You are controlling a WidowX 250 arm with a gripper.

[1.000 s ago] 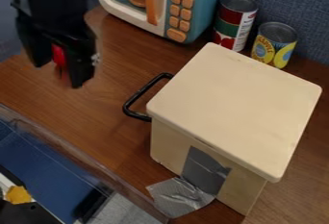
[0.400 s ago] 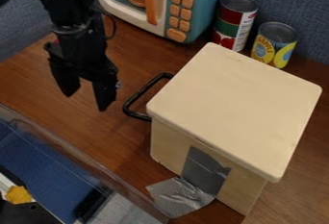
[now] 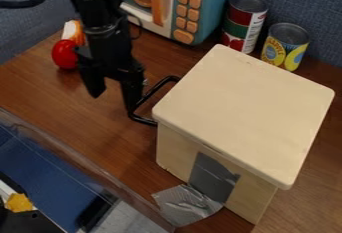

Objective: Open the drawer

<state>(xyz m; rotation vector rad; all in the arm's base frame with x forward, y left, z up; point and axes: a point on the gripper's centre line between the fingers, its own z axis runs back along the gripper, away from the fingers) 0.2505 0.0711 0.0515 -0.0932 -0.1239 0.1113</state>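
Box: pale, flat-lidded (image 3: 244, 112), standing on the brown wooden desk (image 3: 67, 102)
Drawer handle: black bar (image 3: 143, 120) standing out from the box's side that faces the pincer
Pincer: black, hanging beside the handle side of the box (image 3: 115, 102), fingers spread apart with nothing between them; one finger overlaps the handle in view, contact cannot be told
Tape: silver-grey (image 3: 187, 206), running from the box's near side down toward the desk edge
Cans: a red-and-green one (image 3: 244, 22) and a yellow-and-blue one (image 3: 285, 47), side by side beyond the box
Toy microwave: teal and white (image 3: 215, 7), beyond the box and left of the cans
Red rounded thing: well left of the box (image 3: 65, 54), behind the pincer
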